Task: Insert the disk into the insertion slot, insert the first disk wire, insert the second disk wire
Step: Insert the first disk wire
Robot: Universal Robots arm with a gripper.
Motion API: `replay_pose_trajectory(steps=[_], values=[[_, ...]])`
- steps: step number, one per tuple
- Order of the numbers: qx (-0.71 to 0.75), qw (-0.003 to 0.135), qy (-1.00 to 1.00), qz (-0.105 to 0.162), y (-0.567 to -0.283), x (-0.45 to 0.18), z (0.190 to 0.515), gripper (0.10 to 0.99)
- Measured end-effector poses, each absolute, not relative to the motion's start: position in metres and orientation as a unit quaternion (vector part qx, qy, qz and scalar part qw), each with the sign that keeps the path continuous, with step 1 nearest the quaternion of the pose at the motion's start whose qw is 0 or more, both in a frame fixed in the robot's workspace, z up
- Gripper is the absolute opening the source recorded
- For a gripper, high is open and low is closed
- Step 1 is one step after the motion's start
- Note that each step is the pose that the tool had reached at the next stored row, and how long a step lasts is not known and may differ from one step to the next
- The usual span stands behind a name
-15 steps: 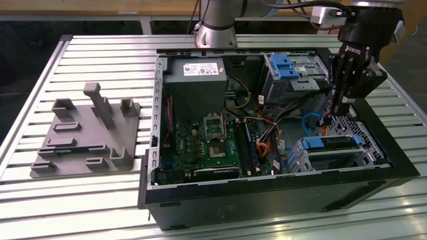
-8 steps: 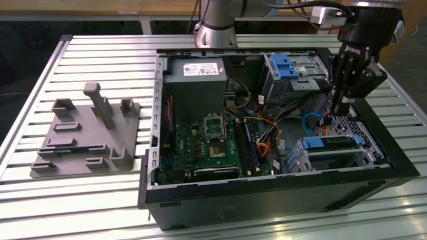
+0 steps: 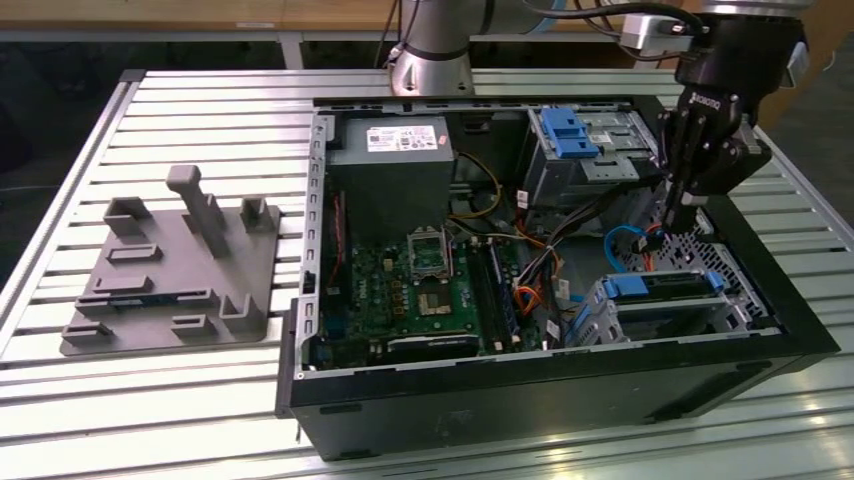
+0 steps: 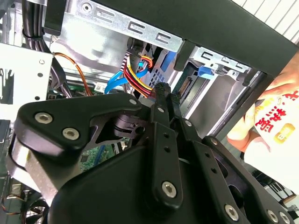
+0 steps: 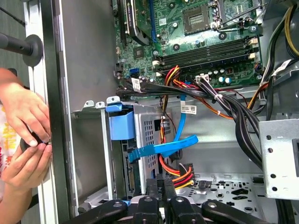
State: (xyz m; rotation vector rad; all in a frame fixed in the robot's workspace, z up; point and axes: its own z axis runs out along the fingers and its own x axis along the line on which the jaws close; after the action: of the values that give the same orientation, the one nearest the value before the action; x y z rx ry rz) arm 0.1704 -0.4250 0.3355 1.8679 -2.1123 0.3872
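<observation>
In both wrist views the end effector point(image 5: 163, 183) point(image 4: 166, 91) has its black fingers pinched together on the dark plug of the multicoloured disk wire point(image 5: 180, 175). The fingers hide most of the plug, so I cannot tell how it meets the drive.

Just beyond the fingertips sits the disk point(image 5: 122, 125), already inside the insertion slot point(image 5: 150, 128). Its blue carrier and one edge show, while the perforated cage wall covers the rest. The blue disk wire point(image 5: 163, 149), a flat cable, crosses in front of that wall. Whether its end is plugged in is hard to make out.

Farther in lies the green motherboard point(image 5: 196, 46), partly crossed by black cable bundles.

In the exterior view the end effector point(image 3: 677, 222) reaches down into the open computer case point(image 3: 534, 400), just behind the disk point(image 3: 661, 287) at the exterior view's right. Its fingertips are lost among the cables.

Outside the case wall, a person's hands point(image 5: 23, 109) are cut off by the first wrist view's edge. The case stands on a slatted metal desk point(image 3: 200, 120), with a grey fixture point(image 3: 174, 270) well apart at the exterior view's left.
</observation>
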Motion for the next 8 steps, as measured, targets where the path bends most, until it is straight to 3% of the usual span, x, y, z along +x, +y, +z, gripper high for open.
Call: replay_pose_trajectory(steps=[8], values=[[0.651,0.152,-0.732,0.132,-0.4249,0.1717,0.3352,0.165]])
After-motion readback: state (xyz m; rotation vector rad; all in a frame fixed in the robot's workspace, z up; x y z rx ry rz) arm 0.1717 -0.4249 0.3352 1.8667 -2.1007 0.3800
